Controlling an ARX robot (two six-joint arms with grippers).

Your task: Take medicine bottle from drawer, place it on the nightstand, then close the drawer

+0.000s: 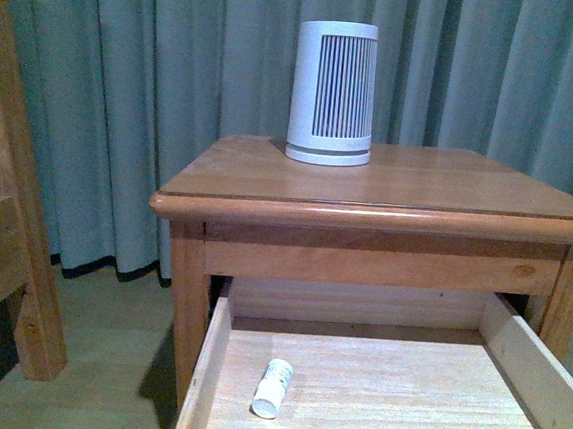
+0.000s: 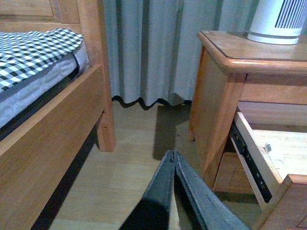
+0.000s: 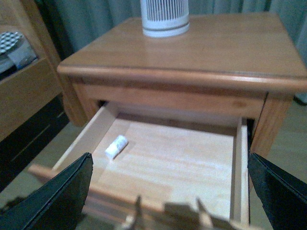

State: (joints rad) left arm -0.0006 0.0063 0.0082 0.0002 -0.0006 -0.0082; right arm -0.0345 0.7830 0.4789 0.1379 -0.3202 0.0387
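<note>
- The right gripper, seen from its own wrist, hangs above the front edge of the open drawer. Its two dark fingers are spread wide with nothing between them. That stance suits coming down over something lying inside.
- The left gripper sits off to the side, over the pale floor between the bed and the cabinet. Its dark fingers are pressed together at the tips and grasp nothing, so it looks parked clear of the work.
- The honey-brown wooden drawer, with its pale raw-wood interior, is pulled well out, which leaves its contents open to a reach from above.
- The small white plastic medicine bottle lies on its side on the drawer floor, near the front and nearer the robot's left wall. Neither gripper touches it, so I judge the pick has not yet begun.
- The honey-brown wooden nightstand has bare top in front of and beside the tall white slatted cylindrical device, which stands toward the back. There is room there to set the bottle down.
- Farthest back hangs a grey-green pleated curtain.
</note>
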